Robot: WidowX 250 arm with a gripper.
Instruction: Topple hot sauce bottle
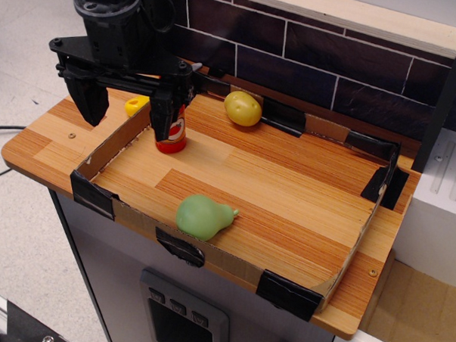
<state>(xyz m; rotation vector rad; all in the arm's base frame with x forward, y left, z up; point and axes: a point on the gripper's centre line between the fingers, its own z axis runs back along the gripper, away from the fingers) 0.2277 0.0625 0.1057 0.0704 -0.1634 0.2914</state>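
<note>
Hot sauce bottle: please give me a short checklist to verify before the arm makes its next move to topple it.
1. Hot sauce bottle upright, not yet toppled: ok.
2. Gripper open, one finger in front of the bottle: ok.
3. Finger touching the bottle: cannot tell.
4. Bare wood right of the bottle for the fall: ok.
5. Yellow fruit and green pear apart from the bottle: ok.

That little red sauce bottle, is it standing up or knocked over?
Standing up. The hot sauce bottle rests on its base on the wooden tray, label facing out, with one of the gripper's fingers in front of its neck.
</note>
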